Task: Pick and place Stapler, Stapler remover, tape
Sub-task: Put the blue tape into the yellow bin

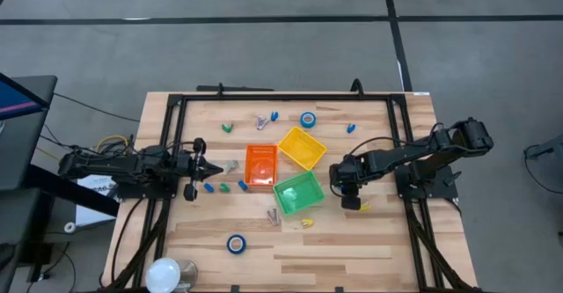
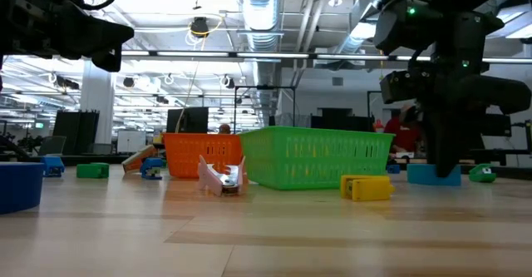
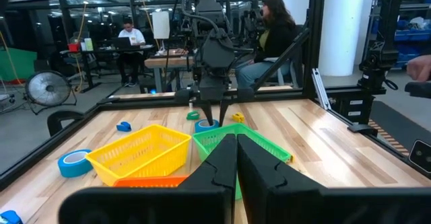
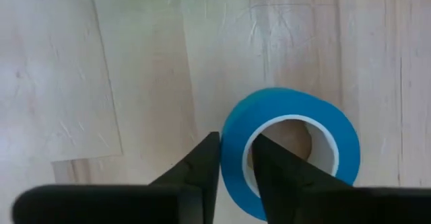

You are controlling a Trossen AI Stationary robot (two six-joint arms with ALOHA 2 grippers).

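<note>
a roll of blue tape (image 4: 289,150) lies flat on the wooden table (image 4: 101,69) beside the green bin (image 1: 297,193); it is probably light and stiff. the right gripper (image 4: 234,160) pinches its wall, one finger inside the white core. the left gripper (image 3: 237,158), fingers together and empty, waits left of the orange bin (image 1: 260,165).

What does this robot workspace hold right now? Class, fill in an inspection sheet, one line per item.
Surface: pale wooden plank table, black frame.
Job's things: blue tape roll with white core pinched at its wall by the right gripper; two more rolls lie loose.
Clutter: orange, yellow and green mesh bins; small scattered pieces.
Grippers: right beside green bin; left gripper waits, jaws together, by orange bin.
Cables: bundle off the table's left edge.
Surroundings: seated people at desks.
</note>
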